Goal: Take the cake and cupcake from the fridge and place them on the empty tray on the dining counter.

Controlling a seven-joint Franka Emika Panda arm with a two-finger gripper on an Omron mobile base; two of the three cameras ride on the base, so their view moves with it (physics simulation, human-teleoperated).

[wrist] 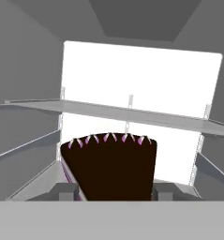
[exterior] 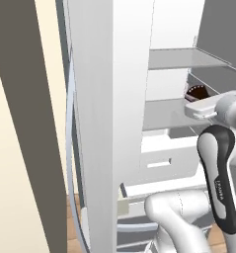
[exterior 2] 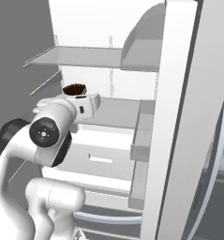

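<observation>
Fridge (exterior: 109, 99) is open; white inner walls and door edges frame both base views. Arm reaches in at mid-shelf height. In the left base view the wrist is at 3 o'clock, in the right base view at 9 o'clock.

Claw (wrist: 114, 190) is inside the fridge, pointing at the bright back wall. Its two dark tips (wrist: 65, 191) show low in the hand view, one at 7 o'clock and one at 5 o'clock, apart, with a dark item between them. Cannot tell if the tips press on it or just flank it.

That item is a dark brown wedge (wrist: 114, 168) with small pink-white dabs along its top edge and a thin purple line down its left side. It fans wider toward the top and fills the hand view's lower middle. Likely the cake, but its colour is mostly dark brown here, so not sure. In the left base view it shows as a small dark brown rounded shape (exterior: 196, 92) with pale dots, just beyond the hand, at 2 o'clock. In the right base view it sits right above the hand (exterior 2: 75, 88), at 10 o'clock.

An upper shelf (wrist: 132, 115) runs across the fridge above the item, thin and grey, with side rails. The lower shelf (exterior: 164, 113) is at hand level. White drawers (exterior 2: 104, 159) sit below it.

Cupcake: cannot pick it out.
</observation>
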